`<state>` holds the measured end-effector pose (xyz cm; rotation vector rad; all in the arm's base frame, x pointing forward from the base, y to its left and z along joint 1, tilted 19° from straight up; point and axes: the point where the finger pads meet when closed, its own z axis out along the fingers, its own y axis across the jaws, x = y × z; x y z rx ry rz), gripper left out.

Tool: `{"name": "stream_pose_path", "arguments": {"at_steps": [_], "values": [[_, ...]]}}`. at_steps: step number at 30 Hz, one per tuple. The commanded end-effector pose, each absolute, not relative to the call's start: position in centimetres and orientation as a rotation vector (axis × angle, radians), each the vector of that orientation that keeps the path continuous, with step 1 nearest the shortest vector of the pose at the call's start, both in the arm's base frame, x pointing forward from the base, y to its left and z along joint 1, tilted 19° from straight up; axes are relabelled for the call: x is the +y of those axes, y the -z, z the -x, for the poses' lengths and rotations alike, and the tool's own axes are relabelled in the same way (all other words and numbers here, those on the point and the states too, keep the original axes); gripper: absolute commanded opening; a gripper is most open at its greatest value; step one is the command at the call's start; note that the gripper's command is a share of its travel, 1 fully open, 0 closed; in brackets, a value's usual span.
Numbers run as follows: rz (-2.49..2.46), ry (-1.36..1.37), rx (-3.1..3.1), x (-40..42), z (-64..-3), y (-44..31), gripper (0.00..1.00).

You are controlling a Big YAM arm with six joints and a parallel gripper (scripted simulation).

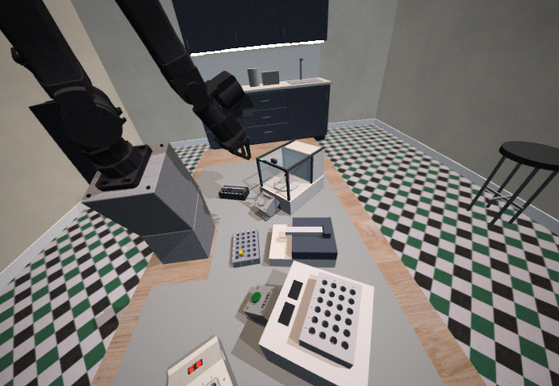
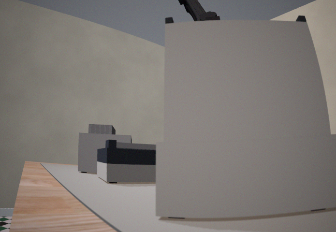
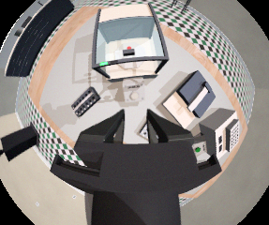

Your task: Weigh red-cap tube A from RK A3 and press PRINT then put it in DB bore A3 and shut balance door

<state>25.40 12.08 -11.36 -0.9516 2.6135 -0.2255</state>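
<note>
Red shows through the glass of the balance (image 1: 306,193) (image 2: 246,175) (image 3: 129,69): it is the cap of tube A (image 1: 284,174) (image 3: 128,48), which is inside the glass box, over the pan area; whether it stands exactly on the middle part cannot be told. The balance's door handle (image 1: 273,160) (image 3: 128,52) sits near the front edge of the box top, and the green lamp (image 1: 261,159) (image 3: 103,63) at the front corner is lit. Outside the box, the gripper (image 1: 246,157) (image 3: 135,112) hangs in the air above the bench mat (image 1: 174,314) (image 2: 135,205) (image 3: 56,100), its jaws partly open with nothing between them. Below it, the magnet block (image 1: 233,193) (image 3: 85,101) rests apart from the balance, whose sloping front unit (image 1: 264,203) (image 3: 134,95) carries the controls. Nearer the arm's base lies the tube rack (image 1: 245,247) (image 3: 143,130), with a yellow cap (image 1: 240,252) in one bore. Behind that rack is the navy-and-cream spectrophotometer (image 1: 314,245) (image 2: 129,157) (image 3: 197,94), its lid down. Beyond it the mixer (image 1: 284,341) (image 2: 87,152) (image 3: 223,133) stands on the mat, and the dry block (image 1: 202,363), cut off by the top view's lower edge, shows red digits.
</note>
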Motion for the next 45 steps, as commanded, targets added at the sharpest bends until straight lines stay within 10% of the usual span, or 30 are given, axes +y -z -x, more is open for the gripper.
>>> {"name": "stream_pose_path", "arguments": {"at_steps": [1,45], "values": [[0.784,0.22,2.667,14.3,-27.4,11.8,0.3],[-1.009,0.415,2.751,19.9,-35.1,13.9,0.3]]}}
